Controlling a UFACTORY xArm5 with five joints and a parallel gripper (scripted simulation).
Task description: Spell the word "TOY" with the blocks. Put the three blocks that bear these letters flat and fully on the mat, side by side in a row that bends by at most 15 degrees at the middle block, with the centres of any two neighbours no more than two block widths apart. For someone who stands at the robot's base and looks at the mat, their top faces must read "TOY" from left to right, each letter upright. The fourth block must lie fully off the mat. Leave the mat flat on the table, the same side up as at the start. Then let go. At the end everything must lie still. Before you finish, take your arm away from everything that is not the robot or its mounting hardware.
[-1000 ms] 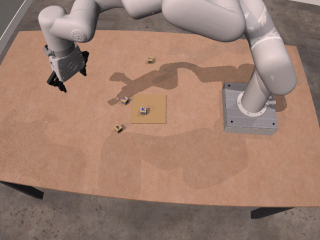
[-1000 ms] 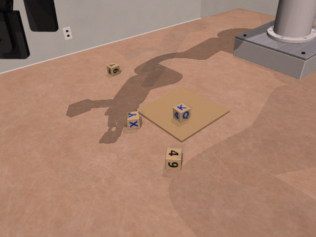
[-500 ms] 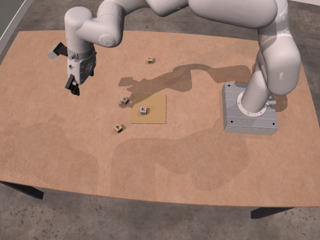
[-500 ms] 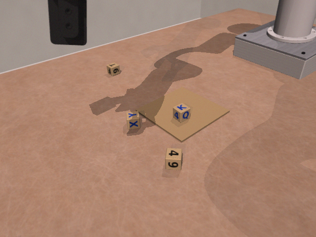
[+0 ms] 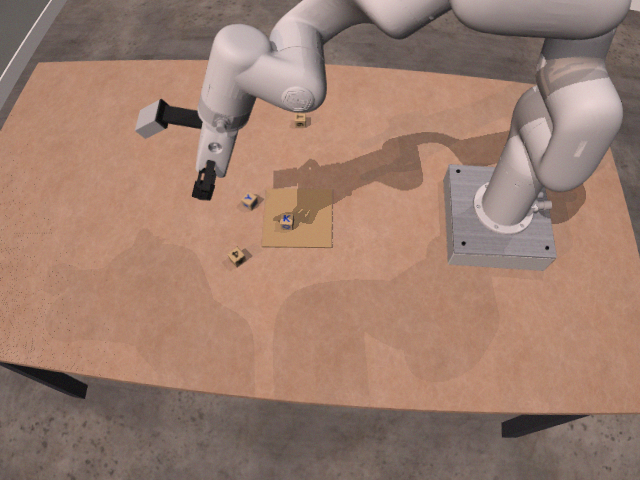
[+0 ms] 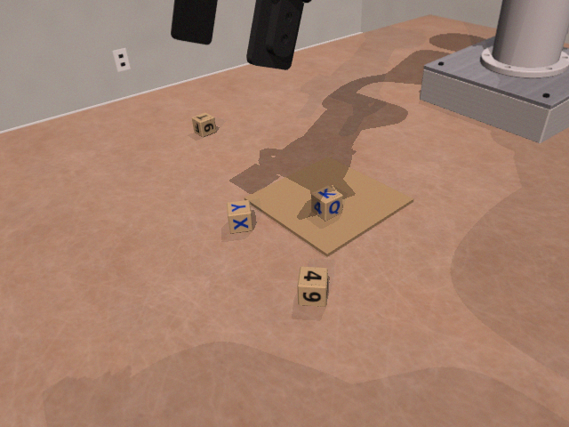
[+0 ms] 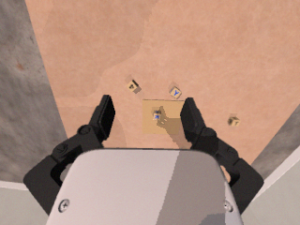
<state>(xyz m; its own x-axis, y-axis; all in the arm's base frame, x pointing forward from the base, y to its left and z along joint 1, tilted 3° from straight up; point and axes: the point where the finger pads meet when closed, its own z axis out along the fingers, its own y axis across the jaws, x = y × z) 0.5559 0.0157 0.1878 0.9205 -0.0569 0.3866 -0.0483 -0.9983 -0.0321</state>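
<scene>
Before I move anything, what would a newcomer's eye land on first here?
Probably the big pale arm, reaching across the table's far side in the top view, its gripper open. Next, the block showing K, alone on the tan mat, with three others scattered off it.

It looks like a plain robotics lab: an arm [image 5: 516,175] [image 6: 532,32] is bolted by its flange to a metal plinth [image 5: 457,217] [image 6: 482,108] on a wide brown desk [image 5: 413,335] [image 6: 138,276] [image 7: 94,37]. Around it are a mottled grey floor [image 5: 258,444] [image 7: 19,94] and a bare pale wall [image 6: 151,28] with 1 outlet [image 6: 121,60].
</scene>
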